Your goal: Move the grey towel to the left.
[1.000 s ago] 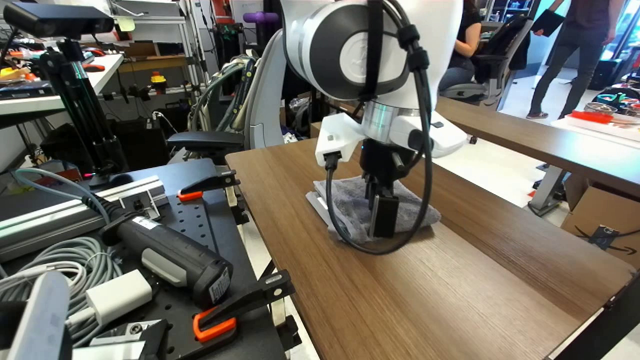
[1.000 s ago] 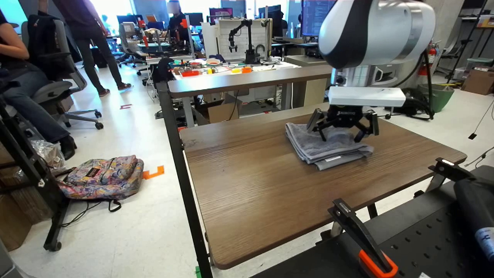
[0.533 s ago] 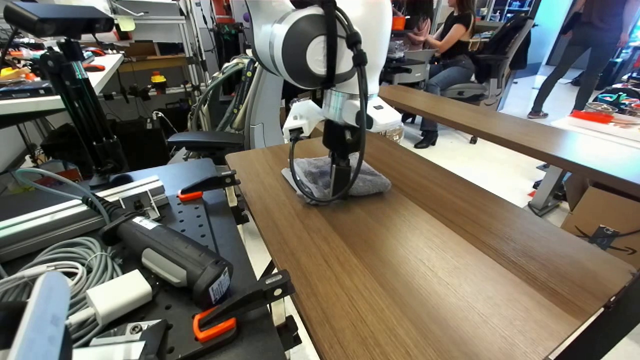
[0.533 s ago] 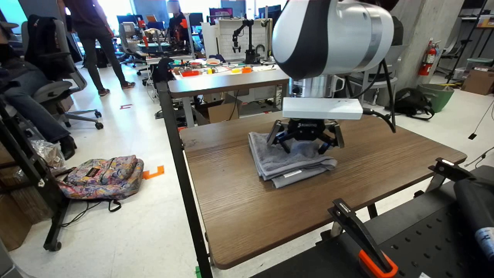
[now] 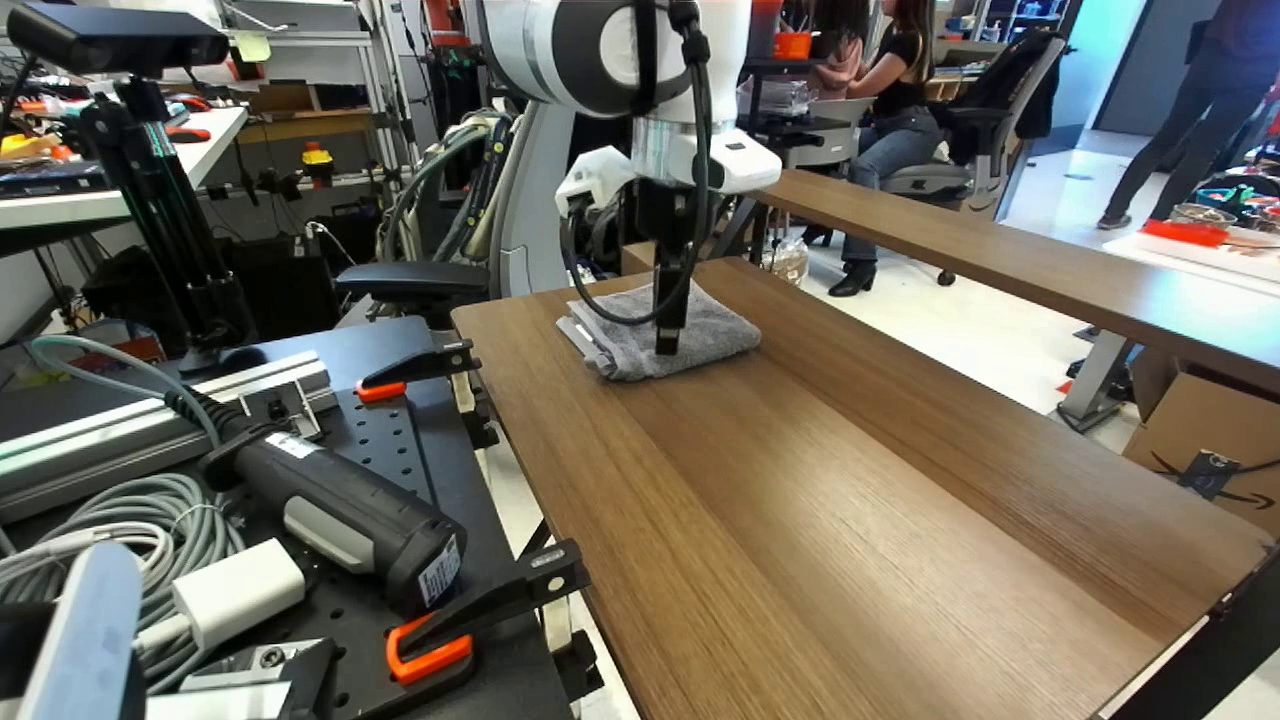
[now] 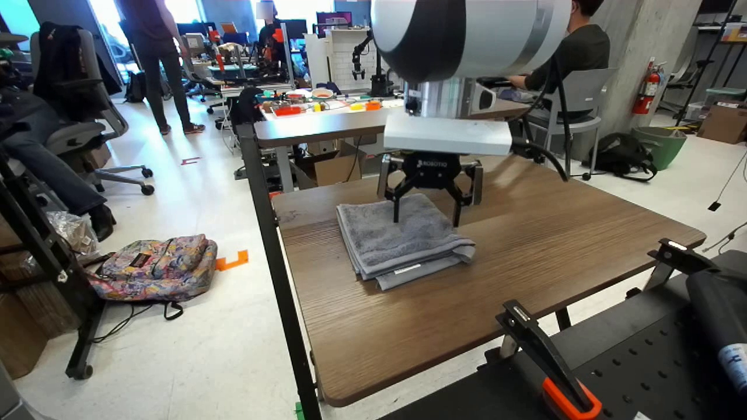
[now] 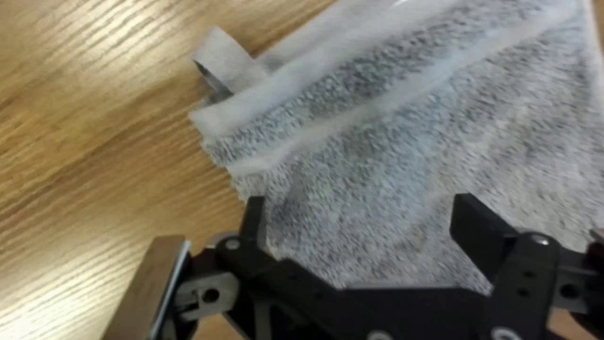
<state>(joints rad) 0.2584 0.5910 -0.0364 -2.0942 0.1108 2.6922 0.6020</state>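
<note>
The towel [image 6: 402, 233] is being borne, folded, by the surface [image 6: 408, 338]. Above the towel the pincer [image 6: 426, 223] is being held with its fingers [image 7: 481, 231] spread wide, nothing being gripped. Contact with the towel is not being shown clearly. Well apart from the towel, a backpack [image 6: 157, 265] is being borne by the floor [image 6: 204, 356].

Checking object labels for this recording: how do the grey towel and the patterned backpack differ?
Colour: the grey towel is plain; the patterned backpack is multicoloured.
Place: the towel lies on the wood-grain table; the backpack lies on the floor.
Shape: the towel is folded into a flat, layered stack; the backpack is bulkier and more rounded.
Shared: both look like fabric.
</note>
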